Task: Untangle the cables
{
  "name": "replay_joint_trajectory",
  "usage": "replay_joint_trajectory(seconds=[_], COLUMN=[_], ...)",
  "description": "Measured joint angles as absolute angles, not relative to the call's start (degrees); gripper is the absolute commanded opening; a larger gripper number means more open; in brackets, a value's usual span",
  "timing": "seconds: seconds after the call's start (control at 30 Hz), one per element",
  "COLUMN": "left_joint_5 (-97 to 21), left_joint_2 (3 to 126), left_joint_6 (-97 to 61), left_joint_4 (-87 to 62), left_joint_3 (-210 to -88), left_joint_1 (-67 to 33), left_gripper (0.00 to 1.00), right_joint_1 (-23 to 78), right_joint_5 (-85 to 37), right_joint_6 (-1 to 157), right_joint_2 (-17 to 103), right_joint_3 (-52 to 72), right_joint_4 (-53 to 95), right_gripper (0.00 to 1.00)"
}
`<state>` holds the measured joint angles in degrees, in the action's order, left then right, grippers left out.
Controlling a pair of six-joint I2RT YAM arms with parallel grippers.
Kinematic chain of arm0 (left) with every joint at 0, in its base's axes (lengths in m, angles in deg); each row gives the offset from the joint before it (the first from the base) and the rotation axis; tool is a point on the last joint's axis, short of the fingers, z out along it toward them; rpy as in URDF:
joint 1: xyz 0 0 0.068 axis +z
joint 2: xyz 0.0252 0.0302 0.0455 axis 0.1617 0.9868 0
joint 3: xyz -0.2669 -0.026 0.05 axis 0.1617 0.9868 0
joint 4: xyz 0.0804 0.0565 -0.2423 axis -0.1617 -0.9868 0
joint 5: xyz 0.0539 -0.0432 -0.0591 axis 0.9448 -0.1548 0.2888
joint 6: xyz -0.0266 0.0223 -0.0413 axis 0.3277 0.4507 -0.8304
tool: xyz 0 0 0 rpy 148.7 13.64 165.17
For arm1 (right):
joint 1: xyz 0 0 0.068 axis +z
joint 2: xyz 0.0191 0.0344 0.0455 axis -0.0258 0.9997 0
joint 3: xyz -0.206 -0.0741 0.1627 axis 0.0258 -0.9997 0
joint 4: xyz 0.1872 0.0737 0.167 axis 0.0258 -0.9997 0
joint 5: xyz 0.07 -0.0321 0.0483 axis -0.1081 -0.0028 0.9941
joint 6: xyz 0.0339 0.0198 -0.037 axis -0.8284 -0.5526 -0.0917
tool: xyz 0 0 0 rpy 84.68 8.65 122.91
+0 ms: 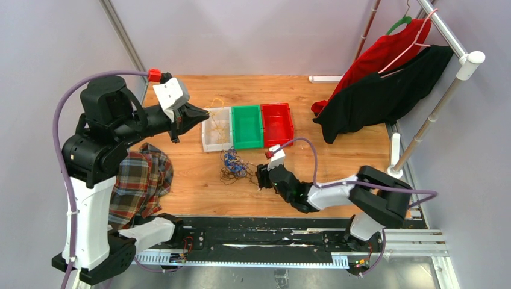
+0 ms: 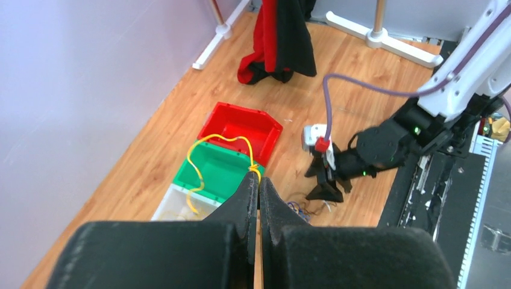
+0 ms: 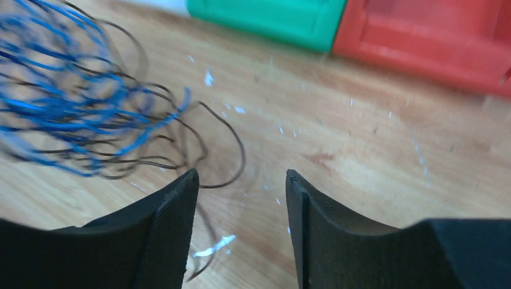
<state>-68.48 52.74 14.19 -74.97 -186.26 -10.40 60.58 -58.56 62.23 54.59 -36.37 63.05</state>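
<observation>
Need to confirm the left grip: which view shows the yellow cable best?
Left wrist: the yellow cable loops from the shut left gripper over the green bin into the white bin. Top shows only faint strands there; right wrist misses it.

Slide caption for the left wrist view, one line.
Left pincer shut on a yellow cable that arcs over the green bin into the white bin; right pincer beside the tangle.

The left arm stands raised on the left, forearm reaching right with its gripper (image 1: 203, 115) pinched tight on a yellow cable (image 2: 212, 138), while the right arm stretches low and leftward, its gripper (image 3: 241, 180) held with jaws parted.
</observation>
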Motion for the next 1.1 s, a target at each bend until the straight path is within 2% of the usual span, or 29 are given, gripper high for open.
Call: replay_joint_trajectory(seconds=[0.13, 0.3, 0.5, 0.6, 0.7, 0.77, 0.9, 1.1], left_joint_5=[-68.3, -68.1, -68.2, -68.2, -68.4, -68.4, -68.2, -67.2], left_joint_2=[52.4, 52.9, 52.9, 52.8, 52.7, 52.7, 52.5, 52.2], left_joint_6=[14.2, 14.2, 14.1, 13.5, 12.9, 12.4, 11.6, 10.6], left_joint_4=[-75.0, -75.4, -75.8, -75.8, -75.8, -75.9, -76.1, -77.7], left_joint_3=[-183.8, -181.0, -180.8, -180.8, -180.8, -181.3, -182.8, -186.7], left_joint_1=[-10.4, -10.4, -10.4, -10.4, -10.4, -10.4, -10.4, -10.4], left_gripper=[0.00, 0.00, 0.00, 0.00, 0.00, 0.00, 0.00, 0.00], right_joint_1=[61.3, 65.7, 67.4, 67.3, 66.4, 64.9, 61.5, 59.9], right_joint_5=[-57.6, -53.0, -44.9, -42.2, -39.8, -37.7, -34.6, -34.3], right_joint_6=[66.2, 73.6, 79.6, 80.9, 80.8, 79.3, 75.3, 70.5], right_joint_2=[45.1, 37.0, 38.4, 42.8, 47.5, 50.2, 53.4, 56.8], right_joint_3=[-35.1, -25.6, -17.4, -13.3, -9.9, -9.0, -10.8, -17.3], right_joint_4=[61.5, 59.6, 58.7, 56.4, 54.7, 54.1, 55.1, 59.4], right_gripper=[0.64, 0.66, 0.64, 0.57, 0.42, 0.36, 0.28, 0.22])
